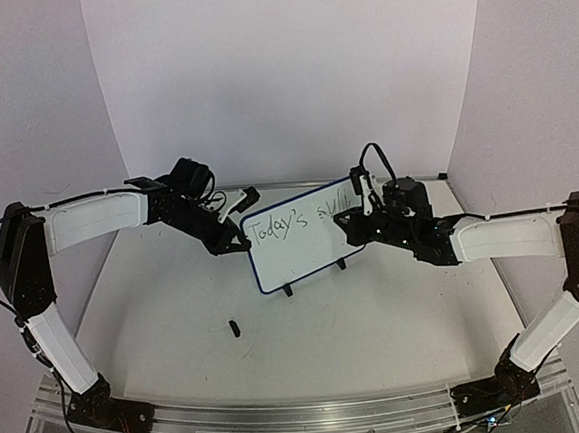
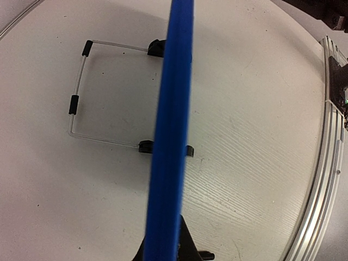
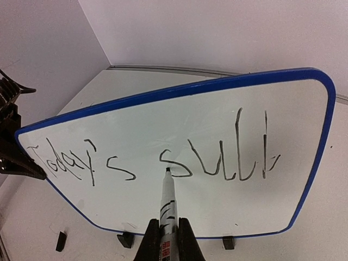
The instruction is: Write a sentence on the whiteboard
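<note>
The whiteboard (image 1: 298, 256), white with a blue rim, stands tilted on black clip feet at the table's middle. The sentence (image 1: 300, 221) reads roughly "Today's sull" in one line of black marker (image 3: 157, 160). My left gripper (image 1: 237, 243) is shut on the board's left edge; in its wrist view the blue rim (image 2: 171, 136) runs up from the jaws (image 2: 166, 247). My right gripper (image 1: 359, 226) is shut on a white marker (image 3: 167, 209), whose black tip is at the board by the lower stroke of the second word's "s". The board's written face (image 3: 217, 212) takes up most of that view.
A small black marker cap (image 1: 234, 328) lies on the table in front of the board; it also shows in the right wrist view (image 3: 61, 241). The thin wire stand (image 2: 76, 103) and clip feet (image 2: 145, 145) sit behind the board. A metal rail (image 1: 305, 411) runs along the near edge.
</note>
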Controlling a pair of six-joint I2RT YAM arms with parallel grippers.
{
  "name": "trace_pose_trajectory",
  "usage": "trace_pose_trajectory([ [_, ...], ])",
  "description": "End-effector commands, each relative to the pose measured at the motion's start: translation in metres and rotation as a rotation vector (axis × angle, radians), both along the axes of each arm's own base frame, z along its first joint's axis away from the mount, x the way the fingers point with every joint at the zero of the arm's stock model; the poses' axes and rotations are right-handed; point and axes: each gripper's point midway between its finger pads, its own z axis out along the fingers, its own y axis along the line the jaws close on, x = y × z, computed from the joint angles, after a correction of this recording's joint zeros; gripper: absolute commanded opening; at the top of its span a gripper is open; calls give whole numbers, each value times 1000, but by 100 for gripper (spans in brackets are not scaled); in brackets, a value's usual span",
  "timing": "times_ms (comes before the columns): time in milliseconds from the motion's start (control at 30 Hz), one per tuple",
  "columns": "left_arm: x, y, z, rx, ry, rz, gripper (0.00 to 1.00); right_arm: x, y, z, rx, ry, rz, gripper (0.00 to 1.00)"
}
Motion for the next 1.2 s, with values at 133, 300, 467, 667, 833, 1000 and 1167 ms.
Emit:
trace_pose_trajectory([
  [133,-1,14,-27,124,13,10,0,13,4,25,33,-72,-36,0],
  [300,-1,14,-27,124,12,8,0,15,2,27,33,-80,-54,0],
  [467,-1,13,-27,123,12,8,0,17,-4,30,37,-95,-86,0],
  [667,-1,13,-28,123,14,6,0,18,-10,33,35,-106,-115,0],
  [833,-2,13,-28,123,14,5,0,19,-10,31,31,-104,-117,0],
  [1000,-1,13,-29,126,16,8,0,15,-10,34,41,-105,-107,0],
  [1167,0,13,-30,130,19,16,0,-4,-17,48,68,-103,-68,0],
])
